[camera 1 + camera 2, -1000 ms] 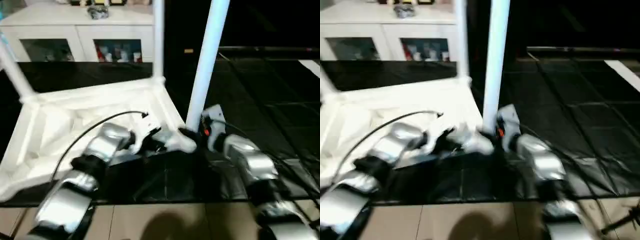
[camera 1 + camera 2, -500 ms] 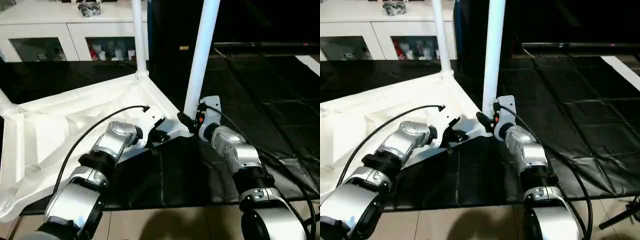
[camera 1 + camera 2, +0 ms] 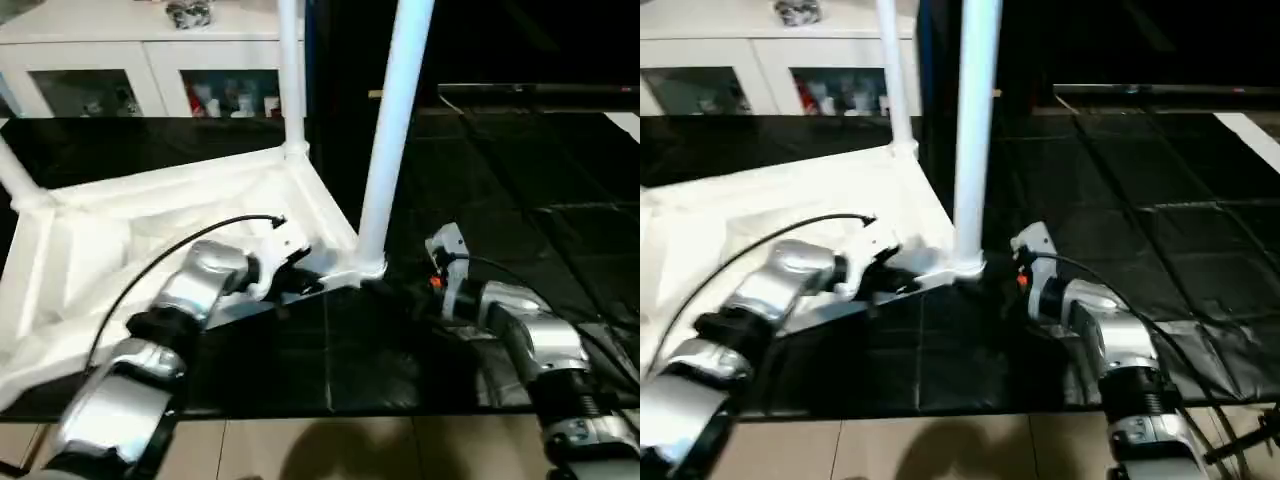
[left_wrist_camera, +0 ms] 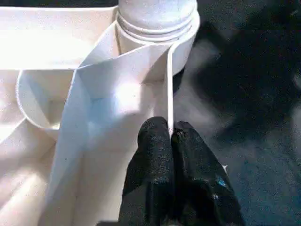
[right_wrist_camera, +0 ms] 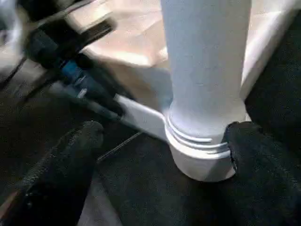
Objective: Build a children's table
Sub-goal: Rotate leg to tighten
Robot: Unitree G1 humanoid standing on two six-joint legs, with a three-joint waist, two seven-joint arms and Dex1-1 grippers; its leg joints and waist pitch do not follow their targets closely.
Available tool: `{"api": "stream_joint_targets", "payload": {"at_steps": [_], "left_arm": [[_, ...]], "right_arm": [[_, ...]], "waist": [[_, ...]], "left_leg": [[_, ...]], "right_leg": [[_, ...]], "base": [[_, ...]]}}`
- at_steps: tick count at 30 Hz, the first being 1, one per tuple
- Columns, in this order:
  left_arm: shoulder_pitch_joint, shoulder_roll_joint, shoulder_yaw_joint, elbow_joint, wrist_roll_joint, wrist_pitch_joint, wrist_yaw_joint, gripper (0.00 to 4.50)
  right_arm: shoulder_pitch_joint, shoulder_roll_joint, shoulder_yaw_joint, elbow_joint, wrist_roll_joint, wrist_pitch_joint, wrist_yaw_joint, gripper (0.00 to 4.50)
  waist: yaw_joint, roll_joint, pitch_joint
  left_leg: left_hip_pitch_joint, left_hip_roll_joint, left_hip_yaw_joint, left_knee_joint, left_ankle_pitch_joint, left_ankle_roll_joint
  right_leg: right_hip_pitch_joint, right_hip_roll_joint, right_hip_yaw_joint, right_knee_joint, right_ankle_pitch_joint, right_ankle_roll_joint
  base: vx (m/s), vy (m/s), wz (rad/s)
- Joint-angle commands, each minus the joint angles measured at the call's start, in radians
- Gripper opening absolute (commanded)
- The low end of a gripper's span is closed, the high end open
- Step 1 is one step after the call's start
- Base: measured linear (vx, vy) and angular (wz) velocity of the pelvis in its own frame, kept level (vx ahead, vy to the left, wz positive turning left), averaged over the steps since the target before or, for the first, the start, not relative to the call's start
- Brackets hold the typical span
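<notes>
White plastic forms the children's table top (image 3: 130, 240), which lies upside down on black floor mats (image 3: 520, 200), ribbed underside facing up. A leg (image 3: 20, 170) rises from the far left corner. A second leg (image 3: 291, 70) stands in the far corner socket. A white cabinet (image 3: 150, 70) with glass-fronted shelves stands behind the top.

The left pincer (image 4: 170, 136) is clenched on the thin rim wall of the top, one black finger (image 4: 153, 141) on each side of the wall, close to the near corner socket (image 4: 157, 28). The silver left forearm (image 3: 200, 285) lies over the underside, with a black cable (image 3: 180, 250) looping above it.

A third leg (image 3: 393, 130) stands upright in the near corner socket, its ringed base seated in the socket.

The right pincer (image 5: 160, 141) is released. Its two fingers (image 5: 70, 155) stand wide apart on either side of the ringed base, clear of the leg. The right forearm (image 3: 525, 335) lies over the mats beside this corner.
</notes>
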Motion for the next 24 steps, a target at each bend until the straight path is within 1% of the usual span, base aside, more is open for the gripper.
{"api": "stream_joint_targets", "payload": {"at_steps": [1, 2, 3, 4, 5, 6, 7, 8, 9, 10, 11, 12, 13, 15, 16, 17, 21, 22, 24], "left_arm": [[0.033, 0.022, -0.051, -0.075, -0.017, -0.043, -0.137, 0.0], [0.053, 0.045, -0.069, -0.107, -0.02, -0.054, -0.184, 0.0], [0.074, 0.069, -0.088, -0.139, -0.02, -0.06, -0.227, 0.0], [0.094, 0.092, -0.106, -0.166, -0.017, -0.069, -0.266, 0.0], [0.095, 0.093, -0.107, -0.167, -0.017, -0.07, -0.267, 0.0], [0.104, 0.105, -0.116, -0.179, -0.015, -0.073, -0.285, 0.0], [0.108, 0.11, -0.12, -0.183, -0.014, -0.075, -0.292, 0.0], [0.113, 0.116, -0.125, -0.189, -0.013, -0.078, -0.302, 0.0], [0.116, 0.119, -0.128, -0.193, -0.012, -0.081, -0.308, 0.0], [0.122, 0.126, -0.134, -0.203, -0.014, -0.082, -0.32, 0.0], [0.135, 0.135, -0.144, -0.228, -0.018, -0.081, -0.338, 0.0], [0.139, 0.138, -0.146, -0.235, -0.019, -0.081, -0.342, 0.0], [0.139, 0.138, -0.146, -0.235, -0.019, -0.081, -0.342, 0.0], [0.152, 0.147, -0.146, -0.267, -0.022, -0.072, -0.348, 0.0], [0.152, 0.147, -0.146, -0.267, -0.022, -0.072, -0.348, 0.0], [0.157, 0.149, -0.146, -0.275, -0.023, -0.071, -0.345, 0.0], [0.161, 0.148, -0.145, -0.279, -0.023, -0.073, -0.335, 0.0], [0.163, 0.147, -0.144, -0.278, -0.023, -0.074, -0.328, 0.0], [0.166, 0.146, -0.143, -0.28, -0.021, -0.074, -0.318, 0.0]], "right_arm": [[-0.001, -0.016, 0.027, -0.032, 0.022, -0.01, 0.076, 4.43], [-0.007, -0.027, 0.033, -0.032, 0.027, -0.013, 0.108, 4.43], [-0.013, -0.036, 0.044, -0.027, 0.02, -0.035, 0.133, 4.43], [-0.022, -0.042, 0.063, -0.016, 0.002, -0.065, 0.159, 4.43], [-0.022, -0.042, 0.064, -0.015, 0.002, -0.066, 0.161, 4.43], [-0.028, -0.043, 0.077, -0.007, -0.006, -0.076, 0.181, 4.43], [-0.031, -0.042, 0.082, -0.004, -0.009, -0.081, 0.19, 4.43], [-0.036, -0.04, 0.089, 0.001, -0.009, -0.083, 0.206, 4.43], [-0.039, -0.039, 0.093, 0.003, -0.009, -0.085, 0.215, 4.43], [-0.042, -0.038, 0.1, 0.004, 0.0, -0.074, 0.237, 4.43], [-0.05, -0.033, 0.123, 0.006, 0.013, -0.056, 0.288, 4.43], [-0.052, -0.032, 0.131, 0.007, 0.015, -0.05, 0.304, 4.43], [-0.052, -0.032, 0.131, 0.007, 0.015, -0.05, 0.304, 4.18], [-0.062, -0.028, 0.154, 0.017, 0.025, -0.038, 0.353, 4.18], [-0.062, -0.028, 0.154, 0.017, 0.025, -0.038, 0.353, 4.07], [-0.067, -0.027, 0.163, 0.025, 0.024, -0.04, 0.367, 3.87], [-0.079, -0.023, 0.172, 0.044, 0.021, -0.046, 0.388, 3.58], [-0.082, -0.024, 0.175, 0.05, 0.021, -0.043, 0.401, 3.58], [-0.085, -0.025, 0.179, 0.055, 0.021, -0.037, 0.418, 3.28]], "waist": [[0.014, -0.009, -0.07], [0.014, -0.018, -0.068], [0.018, -0.014, -0.067], [0.024, -0.012, -0.07], [0.029, -0.01, -0.07], [0.036, -0.011, -0.068], [0.036, -0.011, -0.068], [0.047, -0.008, -0.066], [0.05, -0.011, -0.064], [0.049, -0.018, -0.065], [0.05, -0.019, -0.066], [0.049, -0.017, -0.065], [0.048, -0.016, -0.066], [0.049, -0.025, -0.067], [0.049, -0.024, -0.066], [0.05, -0.024, -0.065], [0.05, -0.025, -0.066], [0.05, -0.029, -0.066], [0.05, -0.029, -0.065]], "left_leg": [[0.007, 0.086, -0.039, -0.067, -0.149, 0.068], [0.008, 0.086, -0.035, -0.067, -0.136, 0.072], [0.005, 0.085, -0.035, -0.067, -0.129, 0.073], [0.008, 0.086, -0.034, -0.066, -0.127, 0.07], [0.008, 0.086, -0.033, -0.066, -0.114, 0.07], [0.01, 0.086, -0.032, -0.067, -0.117, 0.069], [0.01, 0.086, -0.032, -0.067, -0.117, 0.069], [0.015, 0.087, -0.03, -0.068, -0.139, 0.056], [0.017, 0.087, -0.031, -0.07, -0.162, 0.044], [0.012, 0.086, -0.032, -0.071, -0.158, 0.041], [0.01, 0.088, -0.034, -0.072, -0.149, 0.042], [0.01, 0.088, -0.034, -0.072, -0.147, 0.043], [0.011, 0.089, -0.033, -0.071, -0.147, 0.041], [0.011, 0.087, -0.033, -0.071, -0.142, 0.04], [0.009, 0.087, -0.033, -0.071, -0.139, 0.04], [0.01, 0.086, -0.032, -0.07, -0.14, 0.04], [0.011, 0.086, -0.032, -0.07, -0.138, 0.032], [0.011, 0.085, -0.032, -0.07, -0.138, 0.032], [0.01, 0.085, -0.032, -0.07, -0.141, 0.033]], "right_leg": [[0.052, -0.102, 0.079, -0.062, -0.26, -0.161], [0.048, -0.099, 0.08, -0.058, -0.223, -0.174], [0.048, -0.1, 0.082, -0.053, -0.208, -0.186], [0.047, -0.103, 0.081, -0.05, -0.2, -0.189], [0.044, -0.102, 0.083, -0.047, -0.181, -0.192], [0.042, -0.1, 0.083, -0.048, -0.183, -0.195], [0.042, -0.1, 0.083, -0.048, -0.183, -0.195], [0.038, -0.101, 0.084, -0.053, -0.212, -0.19], [0.04, -0.103, 0.085, -0.056, -0.24, -0.185], [0.044, -0.104, 0.085, -0.054, -0.253, -0.176], [0.047, -0.107, 0.084, -0.051, -0.258, -0.171], [0.045, -0.105, 0.085, -0.053, -0.259, -0.167], [0.044, -0.105, 0.085, -0.053, -0.255, -0.167], [0.045, -0.105, 0.085, -0.05, -0.246, -0.172], [0.046, -0.105, 0.085, -0.049, -0.246, -0.173], [0.044, -0.106, 0.086, -0.052, -0.254, -0.17], [0.044, -0.104, 0.085, -0.052, -0.257, -0.167], [0.044, -0.103, 0.086, -0.052, -0.256, -0.167], [0.045, -0.104, 0.085, -0.053, -0.264, -0.164]], "base": [[0.0, 0.0, 0.0], [0.0, 0.0, 0.0], [0.0, 0.0, 0.0], [0.0, 0.0, 0.0], [0.0, 0.0, 0.0], [0.0, 0.0, 0.0], [0.0, 0.0, 0.0], [0.0, 0.0, 0.0], [0.0, 0.0, 0.0], [0.0, 0.0, 0.0], [0.0, 0.0, 0.0], [0.0, 0.0, 0.0], [0.0, 0.0, 0.0], [0.0, 0.0, 0.0], [0.0, 0.0, 0.0], [0.0, 0.0, 0.0], [0.0, 0.0, 0.0], [0.0, 0.0, 0.0], [0.0, 0.0, 0.0]]}}
